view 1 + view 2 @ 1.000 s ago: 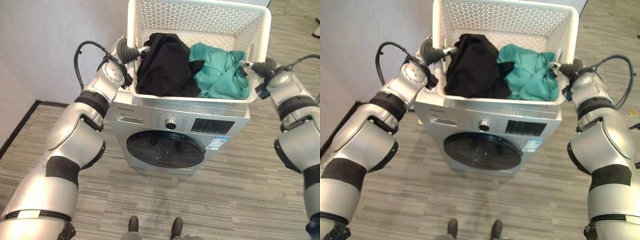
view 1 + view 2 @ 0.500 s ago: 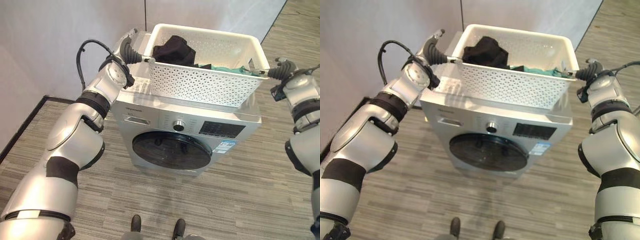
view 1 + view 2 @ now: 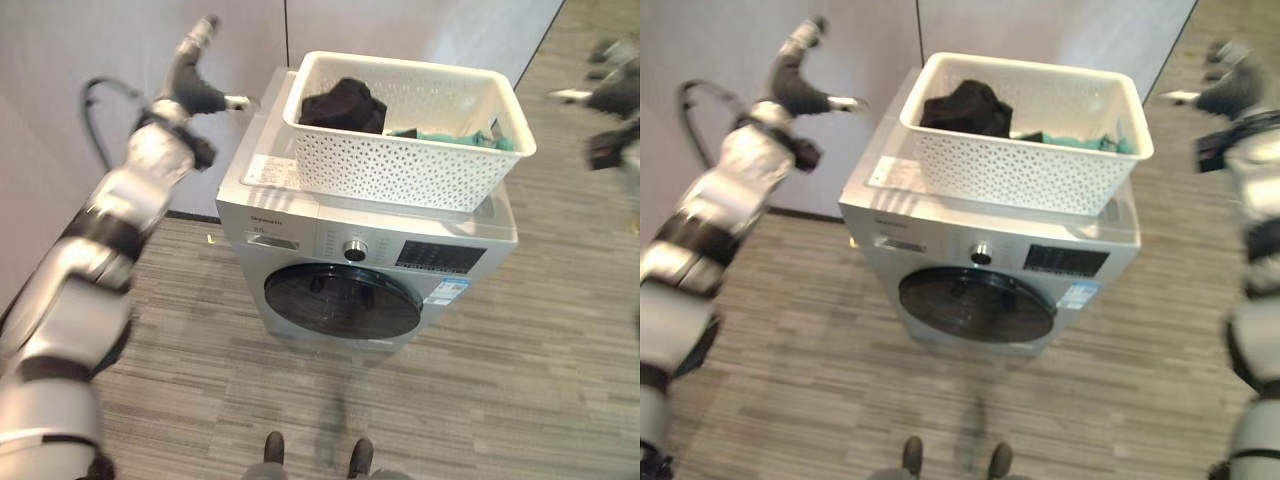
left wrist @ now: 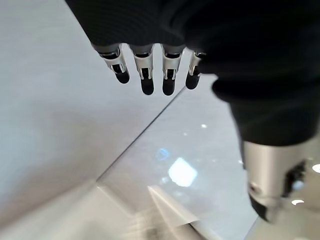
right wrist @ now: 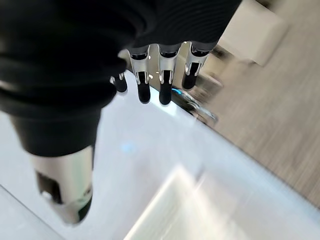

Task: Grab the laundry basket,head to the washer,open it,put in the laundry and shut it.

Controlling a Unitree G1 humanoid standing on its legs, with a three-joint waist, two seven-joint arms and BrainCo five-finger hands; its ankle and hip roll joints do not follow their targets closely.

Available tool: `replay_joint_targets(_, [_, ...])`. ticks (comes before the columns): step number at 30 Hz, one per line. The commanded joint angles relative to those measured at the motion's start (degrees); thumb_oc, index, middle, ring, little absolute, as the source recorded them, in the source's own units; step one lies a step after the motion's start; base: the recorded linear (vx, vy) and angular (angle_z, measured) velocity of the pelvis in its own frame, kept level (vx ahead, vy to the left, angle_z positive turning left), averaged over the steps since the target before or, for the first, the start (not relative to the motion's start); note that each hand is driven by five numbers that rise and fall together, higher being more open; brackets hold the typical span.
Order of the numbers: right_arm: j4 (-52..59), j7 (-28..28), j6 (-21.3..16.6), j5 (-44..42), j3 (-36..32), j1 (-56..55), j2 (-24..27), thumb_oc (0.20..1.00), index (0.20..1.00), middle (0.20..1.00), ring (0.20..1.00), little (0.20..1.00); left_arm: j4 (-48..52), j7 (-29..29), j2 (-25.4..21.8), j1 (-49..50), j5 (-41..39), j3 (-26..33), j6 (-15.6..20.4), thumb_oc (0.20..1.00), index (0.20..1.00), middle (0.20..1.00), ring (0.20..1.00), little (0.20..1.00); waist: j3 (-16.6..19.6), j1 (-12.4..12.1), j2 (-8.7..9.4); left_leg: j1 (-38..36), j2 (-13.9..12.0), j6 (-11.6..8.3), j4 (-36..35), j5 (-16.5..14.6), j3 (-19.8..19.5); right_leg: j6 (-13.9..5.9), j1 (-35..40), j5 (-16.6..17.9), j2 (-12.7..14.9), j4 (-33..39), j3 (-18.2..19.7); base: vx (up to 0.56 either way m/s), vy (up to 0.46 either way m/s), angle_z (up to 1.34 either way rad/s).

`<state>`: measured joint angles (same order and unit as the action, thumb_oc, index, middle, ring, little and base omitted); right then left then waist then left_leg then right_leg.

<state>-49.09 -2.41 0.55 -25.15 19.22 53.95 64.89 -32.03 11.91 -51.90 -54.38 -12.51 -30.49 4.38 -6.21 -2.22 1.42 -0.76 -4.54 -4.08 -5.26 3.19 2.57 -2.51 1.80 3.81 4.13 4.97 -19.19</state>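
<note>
The white perforated laundry basket (image 3: 400, 172) rests on top of the silver washer (image 3: 290, 215), tilted slightly across its lid. Inside lie a black garment (image 3: 343, 104) and a teal garment (image 3: 445, 137). The washer's round dark door (image 3: 343, 301) is closed. My left hand (image 3: 192, 82) hangs in the air left of the basket, apart from it. In the left wrist view its fingers (image 4: 147, 75) are straight and hold nothing. My right hand (image 3: 1225, 85) is raised to the right of the basket, clear of the rim, with straight empty fingers (image 5: 165, 80).
A grey wall (image 3: 120, 40) stands behind and to the left of the washer. Striped wood floor (image 3: 500, 400) spreads in front and to the right. A control knob (image 3: 353, 250) and display panel sit above the door.
The basket has come to rest on the washer top. Both hands have let go of its rim and swung outward and up, away from it.
</note>
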Motion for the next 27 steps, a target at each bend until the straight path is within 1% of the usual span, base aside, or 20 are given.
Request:
replay_joint_targets(1, [12.07,-1.62,-1.76,3.27,-12.51,-16.9,2.92,1.0,1.0,1.0,1.0,1.0,6.17,-1.81,-1.63,10.72,0.99,12.68,0.86,1.0,1.0,1.0,1.0,1.0,1.24,-0.73,-1.14,-2.67,-2.91,-1.11,0.26,-3.26,2.36,-5.64,0.15,-1.86,4.31,-0.37,0.4,0.01,-0.009,-0.05])
replay_joint_targets(3, [20.49,-1.96,-2.3,6.06,-24.63,-32.42,-0.17,1.0,1.0,1.0,1.0,1.0,14.37,-2.55,-0.57,25.23,2.57,21.65,1.17,1.0,1.0,1.0,1.0,1.0,1.52,-1.13,-1.15,-3.49,-3.11,-1.05,0.26,-4.41,2.35,-5.65,0.78,-2.46,4.13,-0.16,0.75,0.01,-0.017,-0.15])
replay_joint_targets(5, [27.02,-1.44,-3.27,8.06,-32.93,-44.18,-5.22,1.0,1.0,1.0,1.0,1.0,20.84,-3.55,2.07,38.58,5.23,29.69,1.83,1.0,1.0,1.0,1.0,1.0,1.2,-1.22,-1.05,-3.51,-2.83,-0.68,0.26,-4.18,2.4,-5.44,0.64,-1.94,4.5,0.01,0.93,0.01,-0.024,-0.2])
replay_joint_targets(7, [31.71,-0.87,-3.78,9.82,-38.71,-52.65,-9.56,1.0,1.0,1.0,1.0,1.0,27.52,-5.5,4.45,50.22,6.91,35.04,2.61,1.0,1.0,1.0,1.0,1.0,1.31,-1.69,-1.26,-4.18,-3.07,-0.63,0.26,-5.06,2.45,-5.56,1.08,-2.38,4.4,0.03,1.32,0.03,-0.026,-0.09])
replay_joint_targets(9, [34.95,0.45,-4.21,11.76,-40.23,-58.63,-13.99,1.0,1.0,1.0,1.0,1.0,33.76,-8.83,6.98,60.09,5.41,37.4,4.25,1.0,1.0,1.0,1.0,1.0,1.29,-2.17,-1.27,-4.25,-2.96,-0.42,0.26,-5.08,2.63,-5.54,0.93,-2.27,4.57,0.03,1.55,-0.02,-0.026,-0.09])
replay_joint_targets(10, [36.25,1.62,-4.22,12.29,-40.63,-61.28,-16.23,1.0,1.0,1.0,1.0,1.0,35.93,-10.87,8.85,64.77,2.42,38.14,4.96,1.0,1.0,1.0,1.0,1.0,1.03,-2.42,-1.37,-4.52,-3.06,-0.4,0.26,-5.39,2.8,-5.53,1.17,-2.5,4.5,0.03,1.54,-0.06,-0.043,-0.12])
replay_joint_targets(11, [37.9,3.83,-4.06,13.47,-38.2,-65.45,-21.29,1.0,1.0,1.0,1.0,1.0,37.03,-14.07,13.24,72.3,-4.5,38.23,4.94,1.0,1.0,1.0,1.0,1.0,0.94,-2.68,-1.13,-4.5,-2.91,-0.19,0.26,-4.94,2.96,-5.37,1.15,-2.14,4.72,0.03,1.61,-0.06,-0.046,-0.12])
replay_joint_targets(12, [38.45,4.96,-4.14,13.54,-36.17,-66.92,-23.52,1.0,1.0,1.0,1.0,1.0,35.7,-14.85,15.62,74.19,-7.72,36.91,4.57,1.0,1.0,1.0,1.0,1.0,0.68,-2.74,-1.15,-4.58,-2.99,-0.18,0.3,-4.98,2.92,-5.29,1.32,-2.24,4.67,0.03,1.59,-0.07,-0.033,-0.14])
replay_joint_targets(14, [38.64,6.94,-3.75,13.48,-34.8,-69.14,-25.76,1.0,1.0,1.0,1.0,1.0,34.35,-16.35,17.41,76.38,-10.02,35.93,3.91,1.0,1.0,1.0,1.0,1.0,0.76,-2.56,-1.0,-4.21,-2.87,-0.11,0.26,-4.49,2.84,-5.18,1.01,-2.04,4.85,0.03,1.49,-0.06,-0.023,-0.03])
replay_joint_targets(15, [32.26,9.54,-2.59,15.54,-26.41,-68.55,-28.86,1.0,1.0,1.0,1.0,1.0,23.95,-17.28,20.59,76.5,-9.84,30.83,2.23,1.0,1.0,1.0,1.0,1.0,0.78,-2.61,-0.99,-4.32,-3.06,-0.24,0.27,-4.39,2.92,-5.16,1.08,-2.13,4.74,0.03,1.53,-0.07,-0.028,0.04])
replay_joint_targets(16, [32.05,9.5,-2.71,15.54,-26.32,-68.31,-28.85,1.0,1.0,1.0,1.0,1.0,23.71,-17.28,20.63,76.31,-9.82,30.81,2.39,1.0,1.0,1.0,1.0,1.0,0.8,-2.54,-0.91,-4.1,-2.96,-0.19,0.26,-4.19,2.9,-5.15,0.88,-2.0,4.84,0.03,1.52,-0.07,-0.027,0.03])
replay_joint_targets(18, [27.8,9.89,-1.27,19.1,-20.26,-65.16,-30.45,1.0,1.0,1.0,1.0,1.0,11.75,-16.14,22.41,72.66,-5.01,26.49,1.53,1.0,1.0,1.0,1.0,1.0,1.02,-2.51,-0.92,-4.15,-3.11,-0.33,0.26,-4.27,2.95,-5.14,0.95,-2.36,4.63,0.03,1.7,-0.04,-0.011,-0.02])
replay_joint_targets(19, [23.41,10.65,-0.15,20.26,-15.55,-62.66,-32.39,1.0,1.0,1.0,1.0,1.0,-2.27,-15.33,25.11,67.83,1.12,21.96,0.27,1.0,1.0,1.0,1.0,1.0,1.35,-2.1,-0.85,-4.08,-3.13,-0.47,0.26,-4.19,3.07,-5.08,0.8,-2.46,4.62,0.03,1.93,-0.04,-0.006,0.05])
replay_joint_targets(20, [23.28,10.63,-0.22,20.25,-15.55,-62.49,-32.38,1.0,1.0,1.0,1.0,1.0,-2.55,-15.29,25.19,67.57,1.15,21.91,0.44,1.0,1.0,1.0,1.0,1.0,1.34,-2.07,-0.81,-3.86,-3.03,-0.43,0.26,-4.02,3.03,-5.08,0.61,-2.34,4.71,0.03,1.91,-0.04,0.0,0.07])
replay_joint_targets(21, [17.31,9.16,-0.16,22.18,-11.18,-58.54,-34.71,1.0,1.0,1.0,1.0,1.0,-14.26,-13.95,28.49,63.27,2.62,19.76,0.08,1.0,1.0,1.0,1.0,1.0,1.67,-1.94,-0.96,-3.85,-3.07,-0.52,0.26,-3.95,3.12,-4.92,0.74,-2.41,4.65,0.03,1.96,0.0,0.0,0.0])
replay_joint_targets(22, [17.19,9.14,-0.22,22.17,-11.15,-58.37,-34.73,1.0,1.0,1.0,1.0,1.0,-14.43,-13.92,28.54,63.1,2.63,19.78,0.19,1.0,1.0,1.0,1.0,1.0,1.68,-1.88,-0.89,-3.66,-2.98,-0.48,0.26,-3.8,3.08,-4.92,0.57,-2.31,4.74,0.03,1.93,-0.03,0.003,-0.02])
replay_joint_targets(23, [10.7,7.99,-0.47,22.16,-7.43,-55.3,-37.86,1.0,1.0,1.0,1.0,1.0,-26.18,-11.89,31.95,58.65,4.52,18.5,0.1,1.0,1.0,1.0,1.0,1.0,2.13,-1.75,-0.9,-3.53,-2.89,-0.44,0.26,-3.69,3.04,-4.75,0.55,-2.23,4.84,0.03,2.09,0.0,0.0,0.0])
replay_joint_targets(24, [10.48,7.94,-0.59,22.14,-7.37,-55.07,-37.89,1.0,1.0,1.0,1.0,1.0,-26.44,-11.85,32.02,58.44,4.54,18.53,0.26,1.0,1.0,1.0,1.0,1.0,2.08,-1.7,-0.89,-3.47,-2.88,-0.44,0.26,-3.68,3.02,-4.75,0.5,-2.23,4.85,0.03,2.07,0.0,0.0,0.0])
replay_joint_targets(25, [4.41,6.14,-0.63,25.11,-3.19,-51.65,-40.45,1.0,1.0,1.0,1.0,1.0,-35.62,-9.85,34.65,54.73,7.39,18.24,-0.37,1.0,1.0,1.0,1.0,1.0,2.56,-1.78,-0.71,-3.51,-2.81,-0.43,0.26,-3.69,2.95,-4.59,0.57,-2.36,4.77,0.03,2.25,0.0,-0.014,0.04])
replay_joint_targets(27, [2.85,5.75,-0.38,27.0,-1.42,-50.38,-41.08,1.0,1.0,1.0,1.0,1.0,-38.52,-9.22,35.36,53.55,8.52,18.15,-0.76,1.0,1.0,1.0,1.0,1.0,2.77,-1.73,-0.62,-3.49,-2.78,-0.44,0.26,-3.72,2.95,-4.57,0.58,-2.38,4.78,0.03,2.26,0.0,0.0,0.0])
